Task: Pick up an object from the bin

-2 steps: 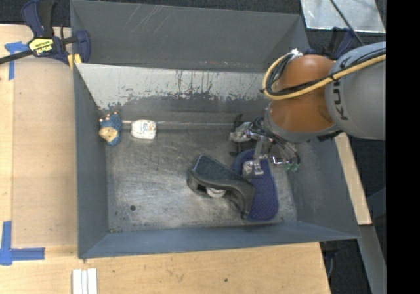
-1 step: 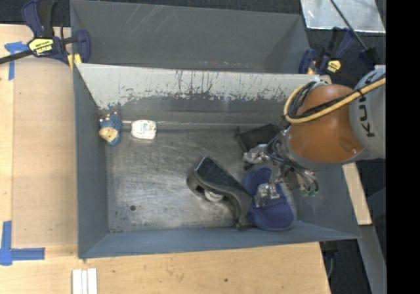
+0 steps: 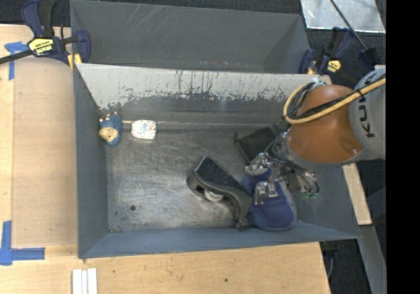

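Observation:
My gripper (image 3: 264, 180) is low in the bin's front right part, under the orange wrist cover. It stands over the upper edge of a dark blue soft pouch (image 3: 274, 214) that lies against the front right wall. To the left of the pouch, and touching it, lies a dark curved tool with a round grey part under it (image 3: 216, 185). A flat black rectangular piece (image 3: 253, 142) lies just behind the gripper, partly hidden by the arm.
A small white lump (image 3: 143, 129) and a small blue and yellow figure (image 3: 109, 130) lie side by side at the bin's back left, along the back wall. The arm comes in over the right rim.

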Action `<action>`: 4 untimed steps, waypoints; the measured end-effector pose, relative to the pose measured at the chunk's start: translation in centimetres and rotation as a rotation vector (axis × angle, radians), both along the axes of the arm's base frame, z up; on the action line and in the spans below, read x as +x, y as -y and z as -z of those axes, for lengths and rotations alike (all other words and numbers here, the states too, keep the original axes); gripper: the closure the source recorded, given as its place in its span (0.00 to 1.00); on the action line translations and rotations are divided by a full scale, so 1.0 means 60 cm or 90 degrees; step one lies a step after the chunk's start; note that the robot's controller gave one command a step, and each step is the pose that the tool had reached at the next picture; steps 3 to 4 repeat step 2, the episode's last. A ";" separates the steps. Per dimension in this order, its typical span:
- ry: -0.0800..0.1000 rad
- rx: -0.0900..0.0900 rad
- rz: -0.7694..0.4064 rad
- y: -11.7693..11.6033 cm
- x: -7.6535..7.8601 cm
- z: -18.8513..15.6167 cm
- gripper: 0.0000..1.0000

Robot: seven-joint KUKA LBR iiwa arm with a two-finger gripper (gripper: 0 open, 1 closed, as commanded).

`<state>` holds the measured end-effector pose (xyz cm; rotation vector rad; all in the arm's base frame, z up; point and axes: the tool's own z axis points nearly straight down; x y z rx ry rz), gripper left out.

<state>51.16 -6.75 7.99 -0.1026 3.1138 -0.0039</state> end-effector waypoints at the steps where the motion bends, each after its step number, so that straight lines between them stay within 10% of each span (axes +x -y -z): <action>1: -0.011 -0.005 -0.290 0.031 -0.010 -0.189 1.00; 2: -0.012 -0.009 -0.483 0.152 0.013 -0.362 1.00; 4: -0.012 -0.009 -0.483 0.152 0.013 -0.362 1.00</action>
